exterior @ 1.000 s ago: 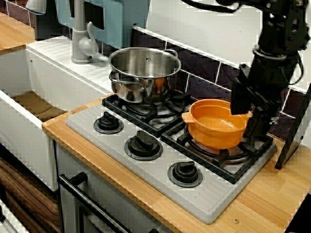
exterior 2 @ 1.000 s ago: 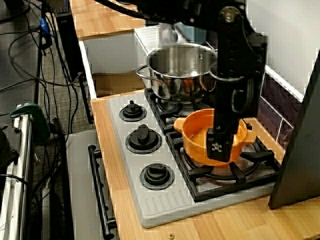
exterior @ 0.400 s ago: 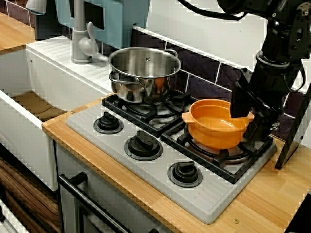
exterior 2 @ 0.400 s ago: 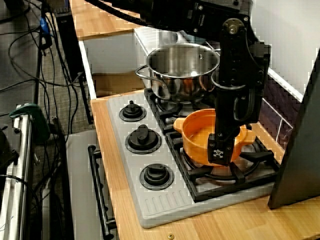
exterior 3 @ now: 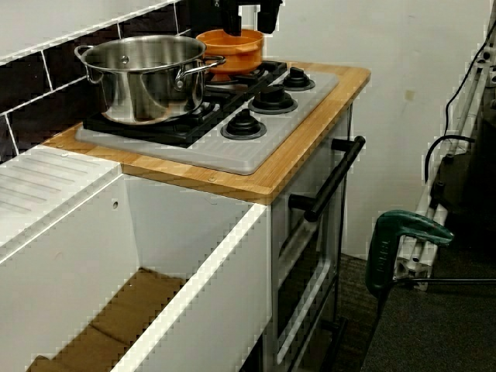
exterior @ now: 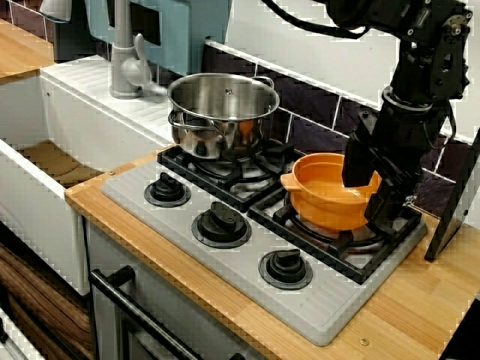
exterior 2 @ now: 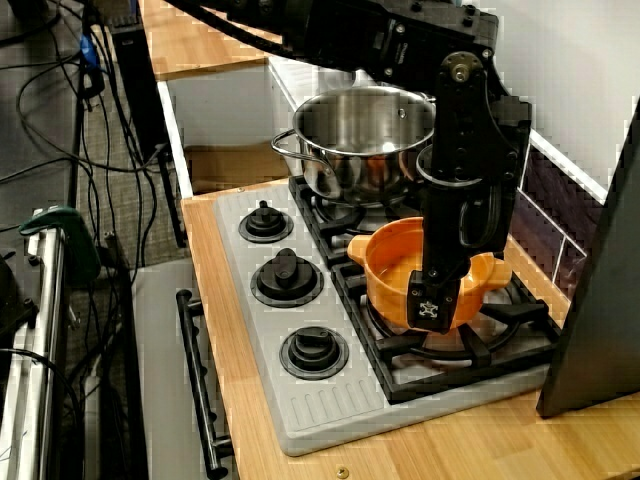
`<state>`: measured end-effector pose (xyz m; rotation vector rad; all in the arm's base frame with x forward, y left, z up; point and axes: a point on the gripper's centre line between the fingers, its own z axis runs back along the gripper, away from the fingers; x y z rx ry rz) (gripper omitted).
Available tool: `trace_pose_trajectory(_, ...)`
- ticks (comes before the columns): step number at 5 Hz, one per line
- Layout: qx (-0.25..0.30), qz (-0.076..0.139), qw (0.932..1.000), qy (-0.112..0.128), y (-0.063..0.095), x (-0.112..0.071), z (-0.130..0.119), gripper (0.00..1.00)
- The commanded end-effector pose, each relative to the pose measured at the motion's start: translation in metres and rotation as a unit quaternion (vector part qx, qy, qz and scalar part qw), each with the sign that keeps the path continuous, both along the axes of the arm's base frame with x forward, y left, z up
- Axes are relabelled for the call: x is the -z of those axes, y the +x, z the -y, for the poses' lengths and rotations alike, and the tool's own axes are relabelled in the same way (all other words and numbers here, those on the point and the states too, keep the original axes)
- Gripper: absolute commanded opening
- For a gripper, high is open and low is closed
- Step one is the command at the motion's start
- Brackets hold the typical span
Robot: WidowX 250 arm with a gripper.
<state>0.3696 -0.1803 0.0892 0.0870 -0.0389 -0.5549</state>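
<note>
You get soft, even indoor light in all three views, bright enough for true colours. The steel pot (exterior: pixel 223 112) carries pale highlights on its rim and wall, none blown out. Shadows under the orange bowl (exterior: pixel 326 199) are faint and soft-edged. The black gripper (exterior: pixel 369 196) reads as a dark mass with little detail. Outlines against the far white wall break into jagged pixel steps. Inside the sink (exterior 3: pixel 225 294), near you in the view from the sink end, it is dimmer.
</note>
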Motion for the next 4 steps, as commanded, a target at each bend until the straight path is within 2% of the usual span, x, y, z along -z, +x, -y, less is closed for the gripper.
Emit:
trace_pose_trajectory(1,-0.005,0.03,0.9994,-0.018,-0.002,-0.027,-0.003,1.0)
trace_pose_trajectory(4,-0.002,0.013,0.9999,0.0,-0.001,-0.012,0.009,1.0)
